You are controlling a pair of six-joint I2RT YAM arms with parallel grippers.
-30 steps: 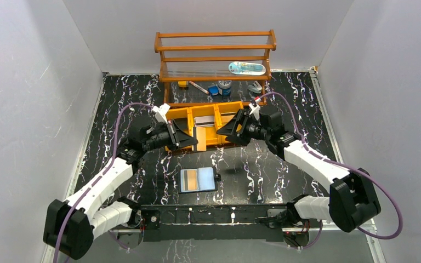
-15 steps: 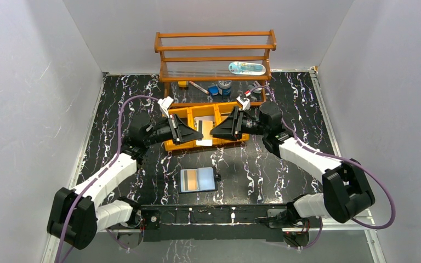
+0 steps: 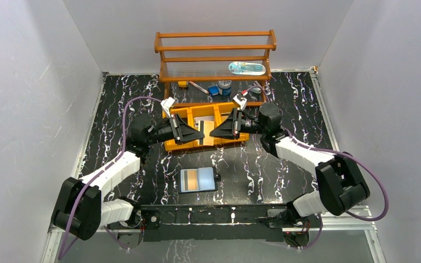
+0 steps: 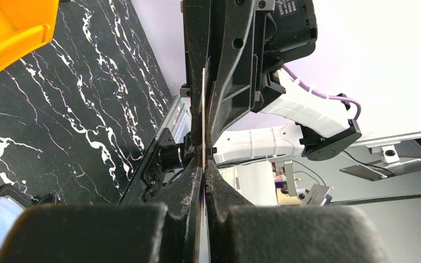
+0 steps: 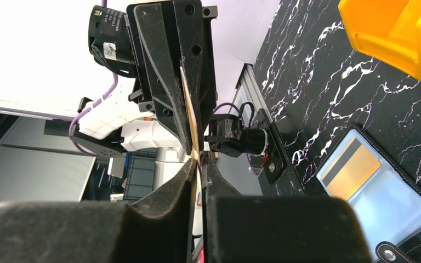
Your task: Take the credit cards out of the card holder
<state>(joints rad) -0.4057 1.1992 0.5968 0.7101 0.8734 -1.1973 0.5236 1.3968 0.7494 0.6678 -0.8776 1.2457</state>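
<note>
I've got the left gripper (image 3: 200, 133) and right gripper (image 3: 214, 131) tip to tip over the yellow bin (image 3: 233, 141); both sets of jaws are pinched nearly closed on the same credit card (image 5: 188, 109), which shows edge-on btwn the fingers in both wrist cams. The card holder (image 3: 198, 179) lies open on the black marble table (image 3: 252, 164) near the arm bases, well apart from both grippers; a tan-brown card (image 5: 353, 167) w/ a dark stripe sits in one panel.

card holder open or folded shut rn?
Open: the card holder lies spread flat, both panels facing up, a tan card in one.
</note>
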